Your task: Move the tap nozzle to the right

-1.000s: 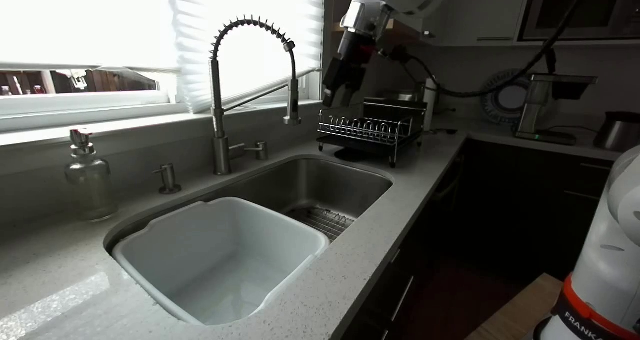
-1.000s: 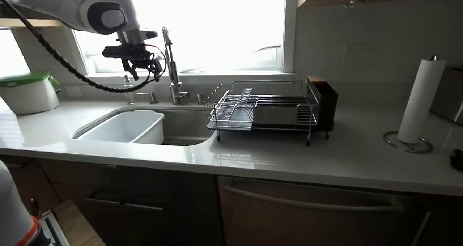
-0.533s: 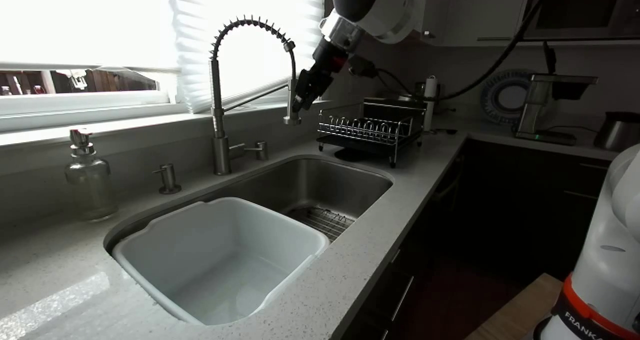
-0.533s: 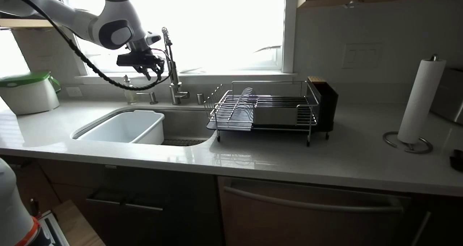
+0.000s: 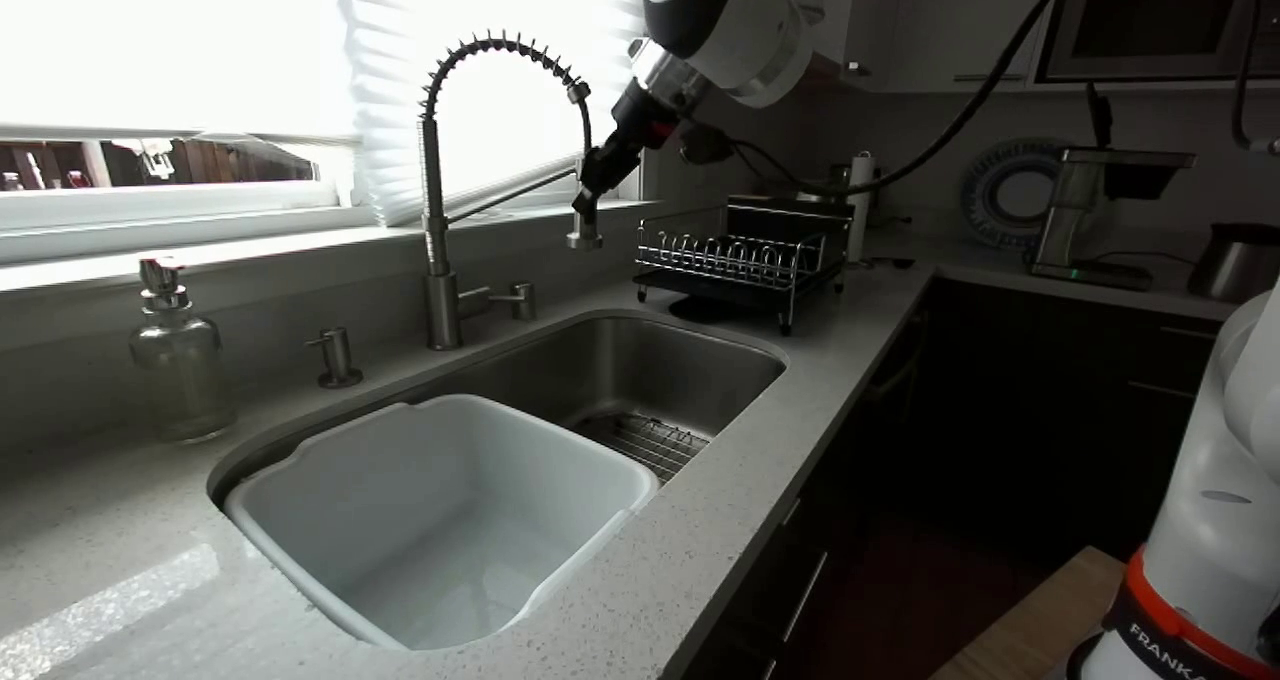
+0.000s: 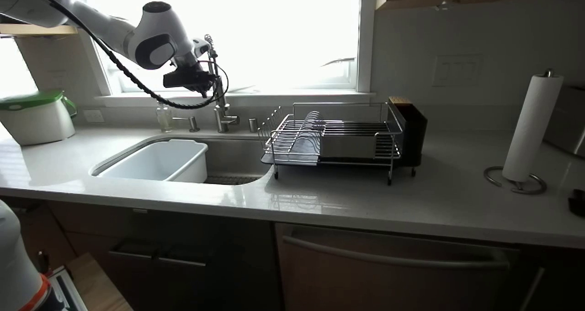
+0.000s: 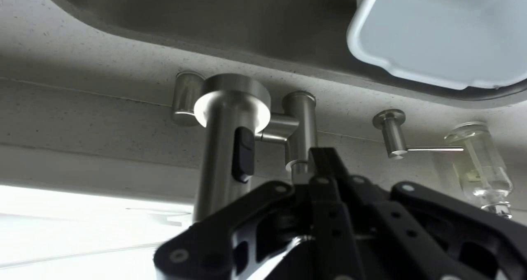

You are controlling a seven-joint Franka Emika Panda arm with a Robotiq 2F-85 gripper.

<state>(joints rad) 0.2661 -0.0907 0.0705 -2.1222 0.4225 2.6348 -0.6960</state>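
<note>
The approach seemed done: the closed, empty gripper (image 7: 323, 160) hung beside the tap nozzle (image 7: 220, 152); the rightward move apparently remained.

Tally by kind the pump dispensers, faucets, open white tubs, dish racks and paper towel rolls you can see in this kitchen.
Pump dispensers: 2, the glass bottle and the small metal pump
Faucet: 1, ending in the tap nozzle
Open white tub: 1
Dish rack: 1
Paper towel roll: 1
Total: 6
</note>
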